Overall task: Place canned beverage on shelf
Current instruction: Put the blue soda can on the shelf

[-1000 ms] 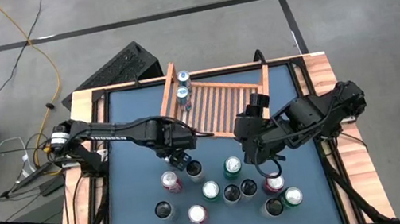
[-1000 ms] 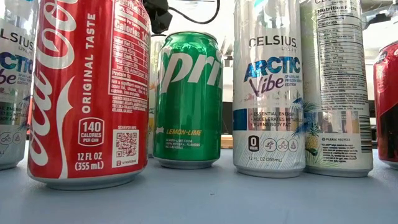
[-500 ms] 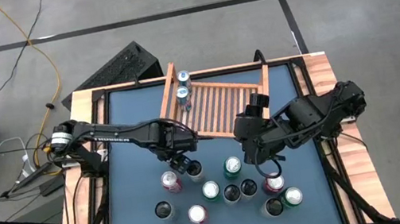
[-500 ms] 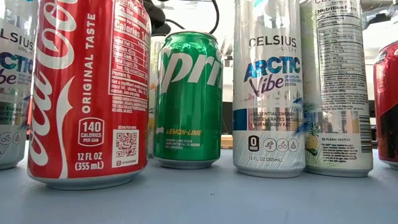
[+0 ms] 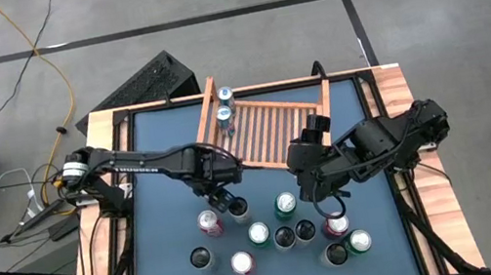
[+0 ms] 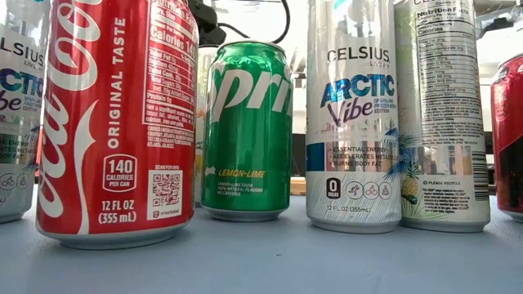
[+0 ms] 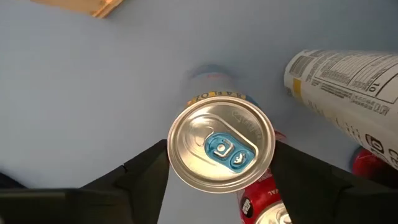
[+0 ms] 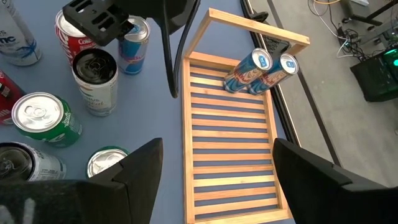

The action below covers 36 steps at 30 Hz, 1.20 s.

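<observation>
Left claw (image 7: 221, 163) straddling upright blue can (image 7: 221, 144), top facing up

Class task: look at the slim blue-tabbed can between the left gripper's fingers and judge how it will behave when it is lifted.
The slim can looks narrow and upright, so it probably tips easily if nudged. Its smooth metal wall may slip in the left gripper. Laid on the shelf, it would likely roll.
</observation>
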### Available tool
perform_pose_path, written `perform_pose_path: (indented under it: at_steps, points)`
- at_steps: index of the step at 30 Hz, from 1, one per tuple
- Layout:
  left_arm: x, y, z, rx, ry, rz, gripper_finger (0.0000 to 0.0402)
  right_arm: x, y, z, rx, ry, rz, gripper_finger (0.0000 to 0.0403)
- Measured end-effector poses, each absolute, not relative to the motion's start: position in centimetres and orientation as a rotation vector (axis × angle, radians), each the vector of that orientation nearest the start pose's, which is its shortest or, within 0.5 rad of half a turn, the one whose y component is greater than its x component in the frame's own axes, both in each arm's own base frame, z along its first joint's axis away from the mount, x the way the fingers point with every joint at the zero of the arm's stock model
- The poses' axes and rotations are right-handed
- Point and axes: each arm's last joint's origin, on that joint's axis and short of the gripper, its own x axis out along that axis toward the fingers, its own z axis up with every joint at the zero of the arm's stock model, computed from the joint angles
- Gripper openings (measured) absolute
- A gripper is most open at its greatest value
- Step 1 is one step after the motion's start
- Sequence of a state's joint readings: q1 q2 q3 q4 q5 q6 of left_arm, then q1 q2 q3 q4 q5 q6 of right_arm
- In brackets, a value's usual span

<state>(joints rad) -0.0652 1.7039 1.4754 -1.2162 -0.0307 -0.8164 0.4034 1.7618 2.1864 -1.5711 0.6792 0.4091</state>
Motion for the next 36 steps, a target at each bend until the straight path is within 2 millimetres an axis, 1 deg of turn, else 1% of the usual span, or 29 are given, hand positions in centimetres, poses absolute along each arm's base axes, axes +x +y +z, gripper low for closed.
perform_pose_path:
  at_steps: [3, 4, 10, 15, 18, 22, 29, 36]
  points:
    - [31.9, -1.9, 27.2, -0.574, 1.364, 0.535, 0.0221, 28.8, 10.3, 43.6, -0.219, 0.902, -0.434, 0.0291]
    - [31.9, -1.9, 27.3, -0.567, 1.365, 0.529, 0.0219, 28.8, 10.3, 43.6, -0.219, 0.902, -0.434, 0.0291]
    - [31.9, -1.9, 27.3, -0.522, 1.371, 0.498, 0.0219, 28.8, 10.3, 43.6, -0.219, 0.902, -0.434, 0.0291]
    - [31.7, -2.0, 27.6, -0.457, 1.400, 0.383, 0.0219, 28.8, 10.3, 43.6, -0.219, 0.901, -0.435, 0.0291]
    - [31.6, -2.1, 28.6, -0.402, 1.420, 0.310, 0.0219, 28.8, 10.3, 43.6, -0.219, 0.901, -0.435, 0.0291]
    - [31.9, -1.9, 30.2, -0.291, 1.382, 0.202, 0.0219, 28.8, 10.3, 43.6, -0.219, 0.900, -0.436, 0.0291]
    - [32.1, -0.1, 32.7, -0.089, 1.331, 0.050, 0.0219, 29.3, 10.0, 43.3, -0.219, 0.911, -0.452, 0.0291]
    - [31.9, 3.3, 33.8, 0.104, 1.309, -0.060, 0.0220, 30.2, 9.6, 42.7, -0.218, 0.932, -0.473, 0.0291]
